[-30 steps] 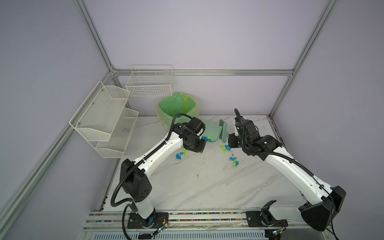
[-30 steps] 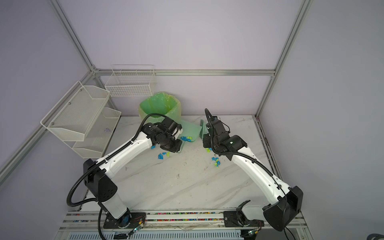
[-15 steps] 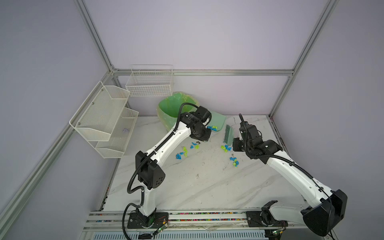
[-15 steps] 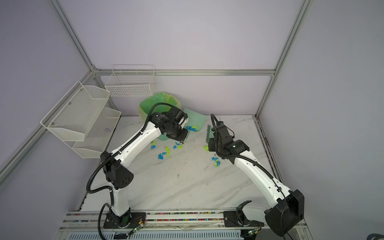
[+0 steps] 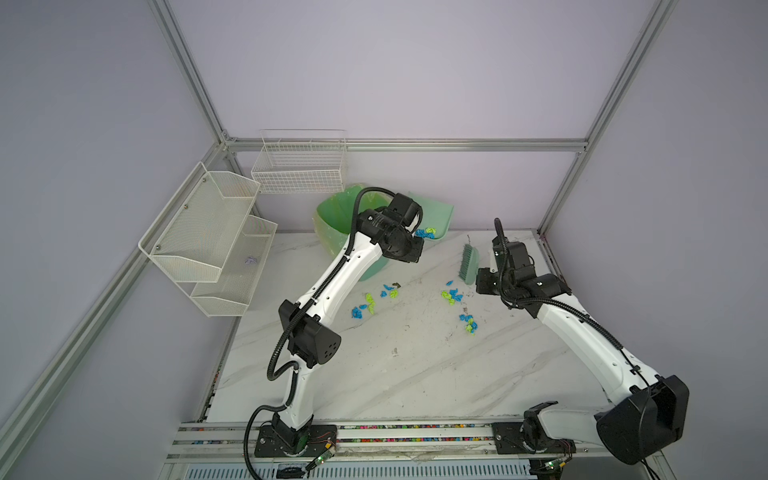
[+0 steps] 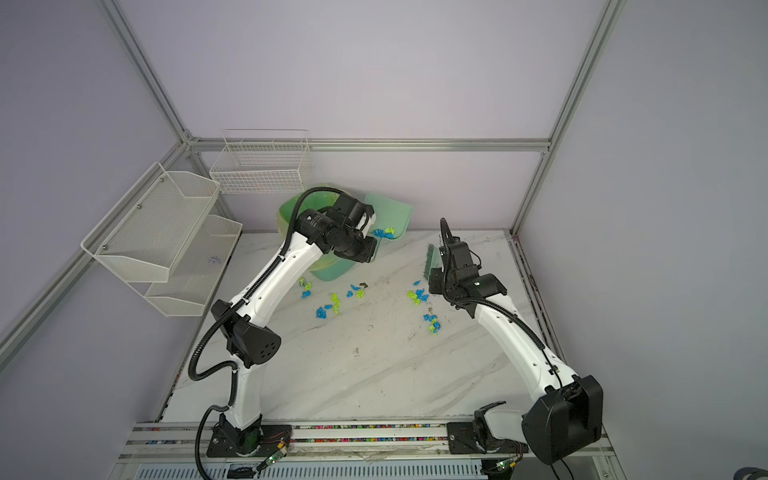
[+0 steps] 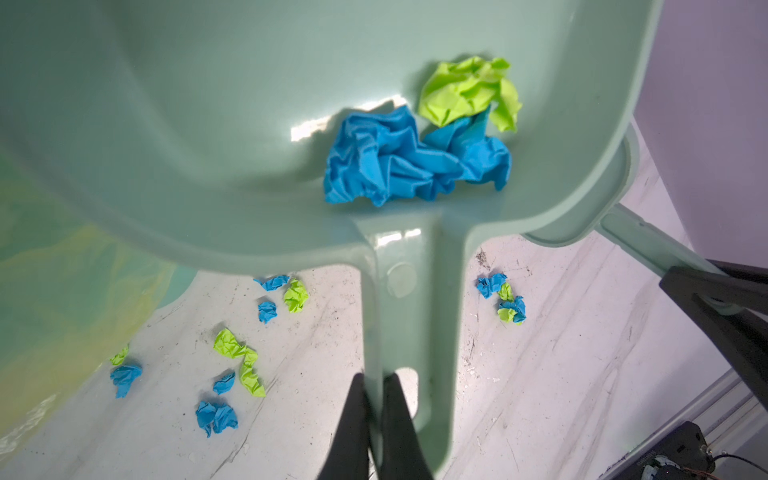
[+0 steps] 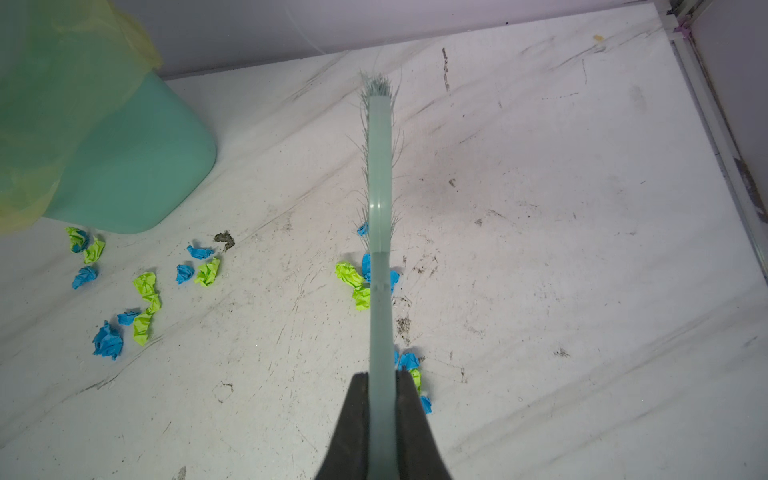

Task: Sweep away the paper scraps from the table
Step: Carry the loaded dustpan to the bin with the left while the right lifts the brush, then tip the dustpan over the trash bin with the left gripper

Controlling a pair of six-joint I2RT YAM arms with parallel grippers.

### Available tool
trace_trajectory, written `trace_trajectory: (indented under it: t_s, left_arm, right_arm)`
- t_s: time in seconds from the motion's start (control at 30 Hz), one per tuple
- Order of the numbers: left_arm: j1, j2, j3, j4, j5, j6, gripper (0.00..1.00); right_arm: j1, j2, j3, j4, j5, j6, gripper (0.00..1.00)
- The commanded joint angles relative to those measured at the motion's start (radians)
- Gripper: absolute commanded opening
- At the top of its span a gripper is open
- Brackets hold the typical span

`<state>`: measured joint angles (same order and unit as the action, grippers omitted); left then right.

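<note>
A few paper scraps [image 7: 415,162], blue wads with a lime one against them, lay in the dustpan [image 7: 208,104], bunched at its handle end. Many more were loose on the surface [image 5: 415,374]. One scatter lay near the foot of the green bin [image 5: 332,216], and a second [image 5: 453,296] lay close to the brush [image 5: 468,264], with a small pair nearer the front. A dark speck [image 8: 224,239] sat among the scatter by the bin.

A second earlier the dustpan had already been held up off the surface, only lower, with the brush close against its mouth. By now the left arm had lifted the pan higher and carried it back toward the wall. In both top views it hung raised just beside the bin's rim, and its load had not yet tipped out. The brush had drawn away to the right and was held over the surface with its bristles toward the near scatter.

The left jaws were pressed together on the edge of the dustpan's handle. The right jaws pinched the brush's handle.

That looked like one batch gathered and on its way to the bin. Most of the scraps were still to be swept, so the task seemed well short of done. With the scraps resting low by the handle, the pan would probably need a firm tilt over the bin to shed them.
</note>
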<state>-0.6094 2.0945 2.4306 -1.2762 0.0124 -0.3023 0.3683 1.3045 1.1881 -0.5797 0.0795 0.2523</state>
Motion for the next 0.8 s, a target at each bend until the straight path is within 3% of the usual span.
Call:
trace_trajectory:
  t_s: [0.0,0.77]
  left_arm:
    - [0.039,-0.025,0.108,0.002,-0.020,0.014,0.00]
    - [0.292,-0.099,0.157,0.031,-0.095,0.049,0.00]
  right_arm:
    - [-0.008,0.009,0.000,0.054,-0.039,-0.009,0.00]
    - [-0.008,0.033,0.039,0.055,-0.065,0.016,0.00]
